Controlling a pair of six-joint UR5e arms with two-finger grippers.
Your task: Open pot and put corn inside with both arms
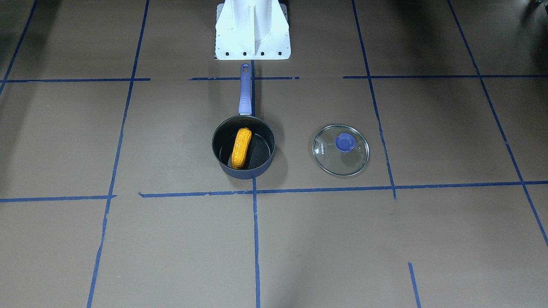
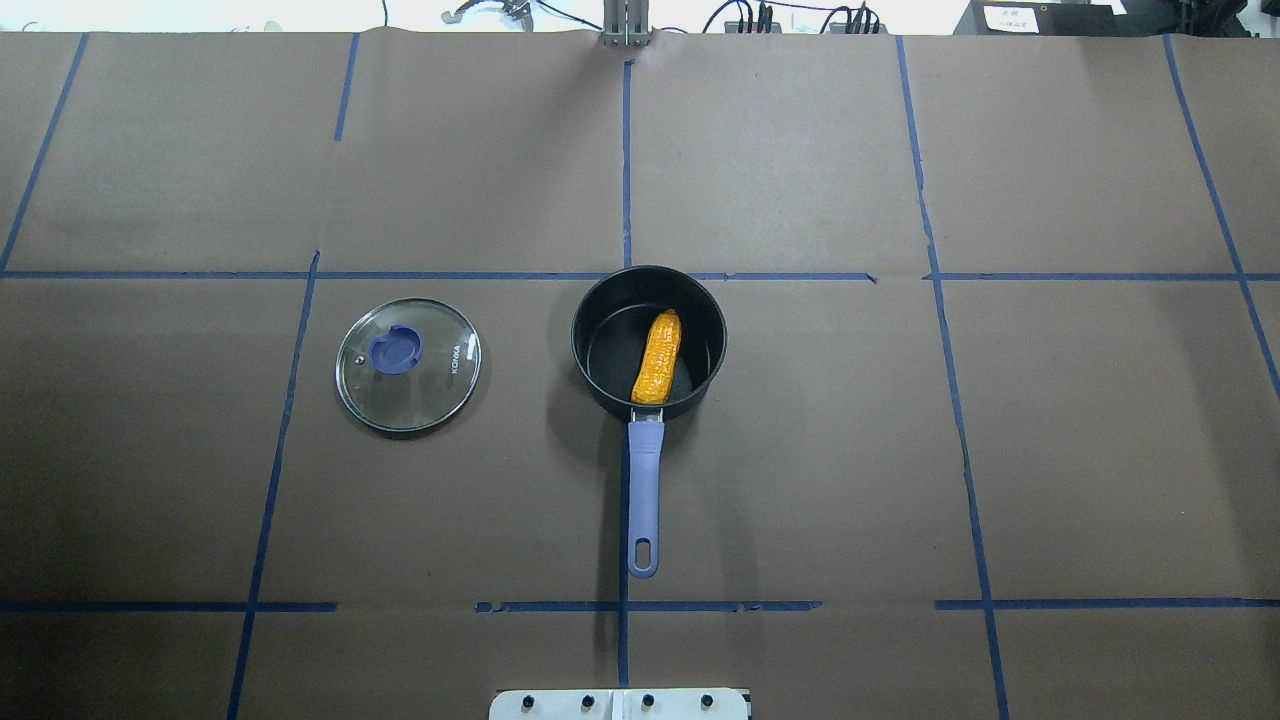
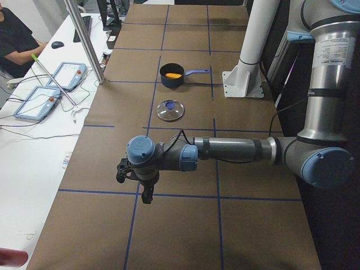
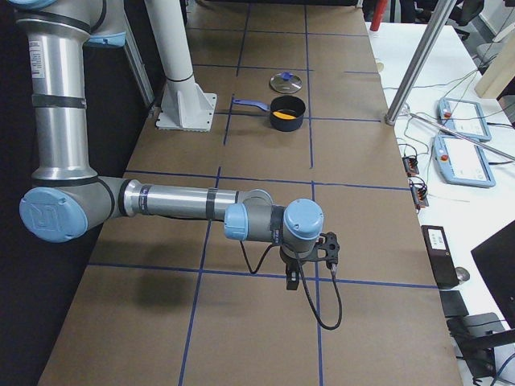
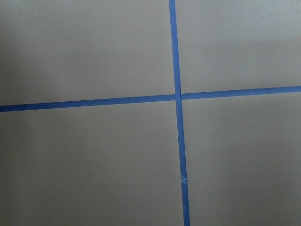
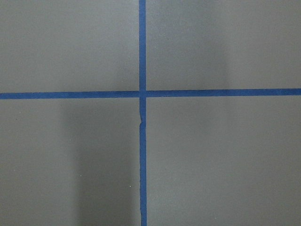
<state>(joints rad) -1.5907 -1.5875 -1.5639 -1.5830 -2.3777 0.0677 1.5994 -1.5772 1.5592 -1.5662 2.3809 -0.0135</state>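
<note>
The dark navy pot (image 1: 245, 172) stands open at the table's middle, its purple-blue handle (image 2: 645, 480) pointing toward the robot base. The orange-yellow corn (image 1: 241, 148) lies inside the pot, leaning on the wall; it also shows in the overhead view (image 2: 658, 357). The glass lid (image 2: 430, 385) with its purple knob lies flat on the table, apart from the pot on the robot's left. My left gripper (image 3: 147, 196) hangs over bare table far from the pot, seen only from the side. My right gripper (image 4: 291, 279) does the same at the other end. I cannot tell whether either is open or shut.
The white pedestal base (image 1: 252, 30) stands just behind the pot handle. Blue tape lines (image 5: 178, 96) cross the brown table cover. A metal pole (image 3: 84, 39) and control tablets (image 3: 36, 101) stand beyond the far table edge, where a person sits.
</note>
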